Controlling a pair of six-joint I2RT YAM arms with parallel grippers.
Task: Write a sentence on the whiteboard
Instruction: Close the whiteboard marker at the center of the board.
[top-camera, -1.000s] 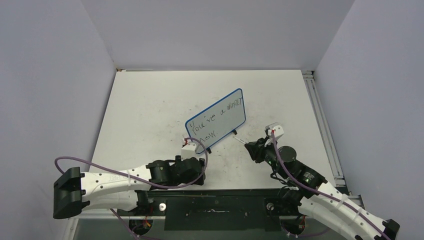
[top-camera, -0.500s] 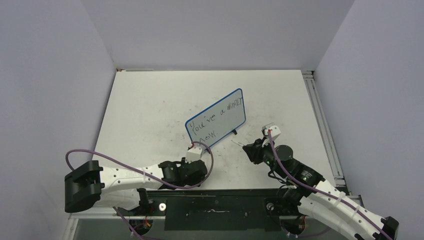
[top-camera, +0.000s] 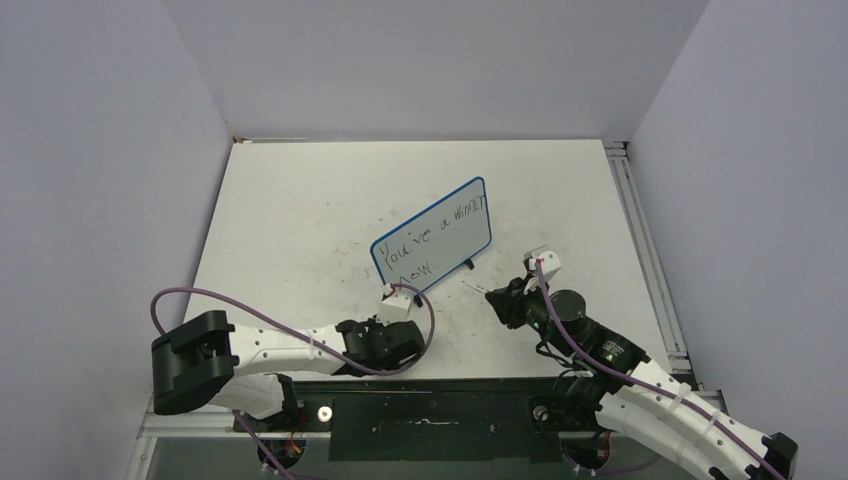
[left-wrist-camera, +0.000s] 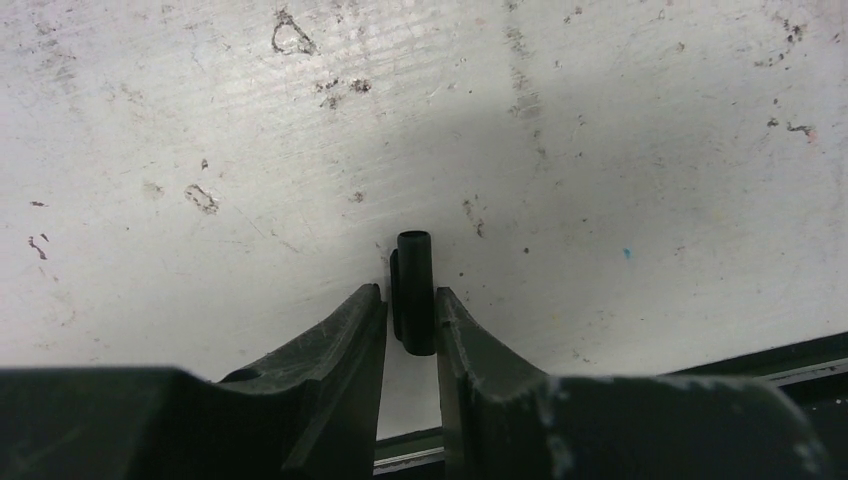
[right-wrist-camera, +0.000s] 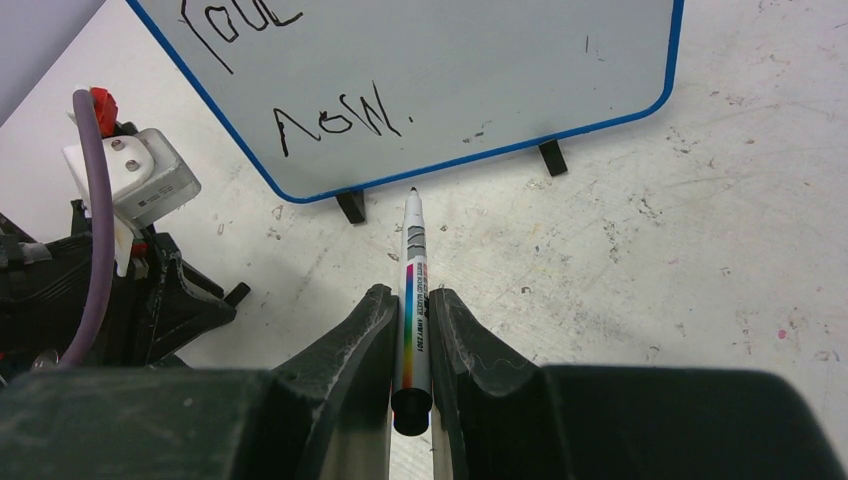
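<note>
Whiteboard (top-camera: 440, 235) stands mid-counter (top-camera: 300, 200).
Your left tool (left-wrist-camera: 410, 294), around a cap (left-wrist-camera: 414, 270), sits before its left corner; your right tool's (right-wrist-camera: 410, 295) marker (right-wrist-camera: 413, 255) points at its lower edge.

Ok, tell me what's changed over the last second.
The left gripper moved down, its elbow swinging in, and is closing on a small black cap. The right gripper keeps the marker; the whiteboard and sentence stayed put.
</note>
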